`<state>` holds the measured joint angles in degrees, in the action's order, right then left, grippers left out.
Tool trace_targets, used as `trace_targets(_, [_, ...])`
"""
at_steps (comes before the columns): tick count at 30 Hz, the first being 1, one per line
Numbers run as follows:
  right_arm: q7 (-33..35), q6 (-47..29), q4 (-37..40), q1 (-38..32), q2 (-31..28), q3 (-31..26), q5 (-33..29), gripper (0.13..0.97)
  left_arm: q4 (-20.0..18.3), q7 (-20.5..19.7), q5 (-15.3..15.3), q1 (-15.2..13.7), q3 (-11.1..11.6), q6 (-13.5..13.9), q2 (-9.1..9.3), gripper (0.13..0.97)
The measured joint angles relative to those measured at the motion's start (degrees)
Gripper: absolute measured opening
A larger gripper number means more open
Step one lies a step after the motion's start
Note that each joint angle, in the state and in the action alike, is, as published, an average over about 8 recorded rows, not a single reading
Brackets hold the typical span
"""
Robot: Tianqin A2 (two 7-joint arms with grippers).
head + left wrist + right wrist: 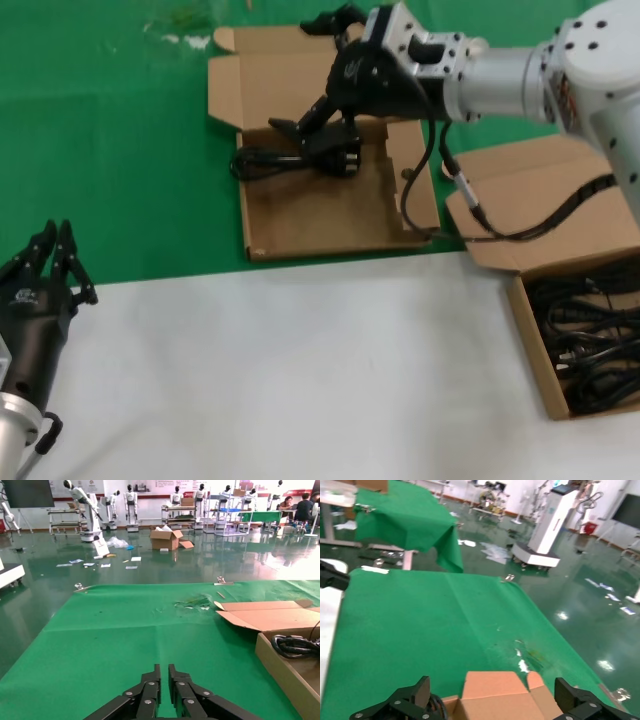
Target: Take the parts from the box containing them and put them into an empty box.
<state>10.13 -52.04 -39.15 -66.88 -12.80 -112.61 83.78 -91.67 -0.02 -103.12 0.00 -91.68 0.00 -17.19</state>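
Observation:
The empty box, with a stepped partition, lies open on the green cloth at the middle back. One coiled black power cord lies at its far end. My right gripper hovers just over that cord, jaws wide open and holding nothing. The right wrist view shows the gripper spread over the box's lid flap, with the cord by one finger. The box containing them sits at the right with several cords inside. My left gripper is parked at the lower left, shut.
The near half of the table is white and the far half is green cloth. The right box's plain lid lies open toward the middle box. My own black cable hangs over it. The left wrist view shows the gripper over cloth.

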Motion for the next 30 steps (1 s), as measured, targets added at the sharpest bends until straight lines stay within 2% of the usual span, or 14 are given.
trace_targets(3, [-0.3, 1.5, -1.5, 2.0, -0.1, 0.6, 0.6, 0.84, 0.0, 0.0, 0.0, 0.0, 0.0, 0.0, 0.0, 0.191])
trace_targets(7, [-0.8, 4.0, -4.0, 5.1, -0.3, 1.6, 1.5, 0.876, 0.0, 0.0, 0.0, 0.0, 0.0, 0.0, 0.0, 0.216])
trace_targets(12, [-1.4, 7.4, -7.4, 9.5, -0.6, 3.0, 2.7, 0.936, 0.0, 0.0, 0.0, 0.0, 0.0, 0.0, 0.0, 0.299])
trace_targets(15, [-1.9, 9.5, -9.6, 12.2, -0.8, 3.8, 3.5, 0.943, 0.0, 0.0, 0.0, 0.0, 0.0, 0.0, 0.0, 0.35])
trace_targets(19, [-2.4, 12.4, -12.5, 15.9, -1.0, 5.0, 4.6, 0.958, 0.0, 0.0, 0.0, 0.0, 0.0, 0.0, 0.0, 0.35])
trace_targets(27, [-3.5, 18.1, -18.2, 23.2, -1.5, 7.3, 6.7, 0.966, 0.0, 0.0, 0.0, 0.0, 0.0, 0.0, 0.0, 0.549])
trace_targets(28, [-3.7, 18.8, -19.0, 24.1, -1.6, 7.6, 7.0, 0.966, 0.0, 0.0, 0.0, 0.0, 0.0, 0.0, 0.0, 0.549])
trace_targets(30, [-3.9, 20.2, -20.4, 26.0, -1.7, 8.1, 7.5, 0.966, 0.0, 0.0, 0.0, 0.0, 0.0, 0.0, 0.0, 0.599])
